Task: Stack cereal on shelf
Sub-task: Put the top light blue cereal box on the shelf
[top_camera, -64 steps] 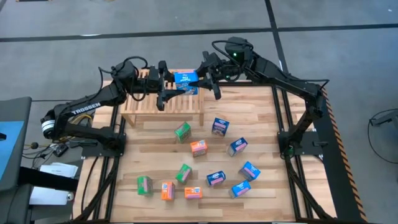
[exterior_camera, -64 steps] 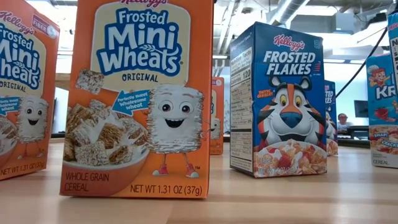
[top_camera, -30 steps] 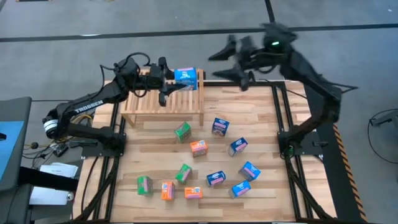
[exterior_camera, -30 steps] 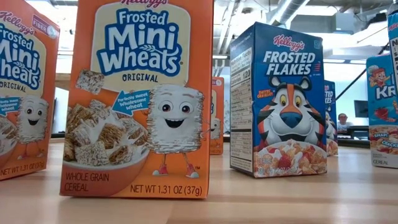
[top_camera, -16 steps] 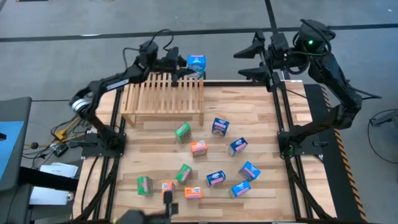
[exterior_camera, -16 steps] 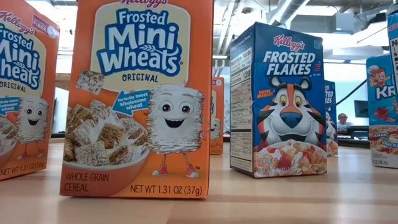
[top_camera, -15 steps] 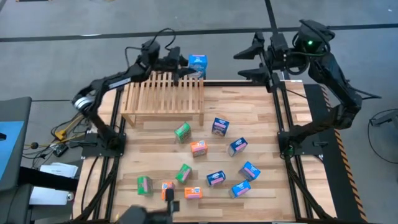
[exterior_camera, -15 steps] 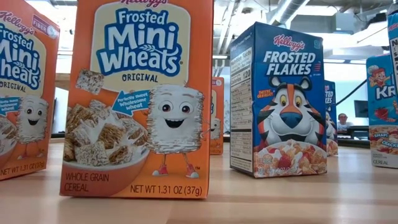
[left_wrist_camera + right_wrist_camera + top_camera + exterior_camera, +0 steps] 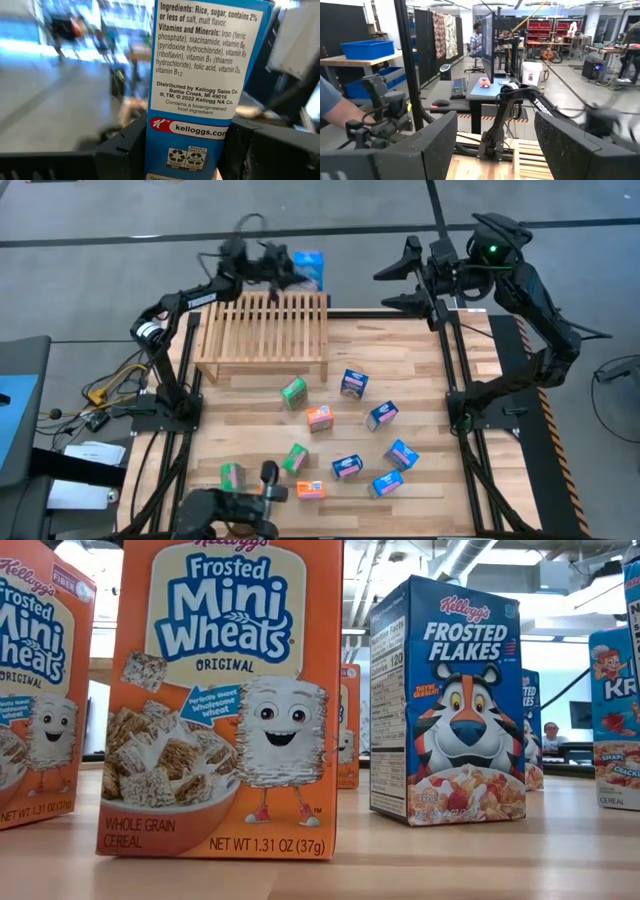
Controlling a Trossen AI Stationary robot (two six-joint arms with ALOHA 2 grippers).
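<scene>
Beyond the slatted rack's (image 9: 264, 326) far edge, my left gripper (image 9: 290, 275) clamps a blue Kellogg's cereal box (image 9: 309, 269) between its fingers (image 9: 120, 150). Right gripper (image 9: 408, 275): raised off the table's far right corner, jaws apart, empty.

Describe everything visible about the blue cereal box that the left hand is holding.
The blue cereal box is a small printed cardboard carton, held in the left hand beyond the far edge of the slatted wooden shelf, not resting on it. The left wrist view shows one narrow blue side panel with black ingredient text on white and a red K logo left of a kelloggs.com address, clamped between the two dark fingers.
</scene>
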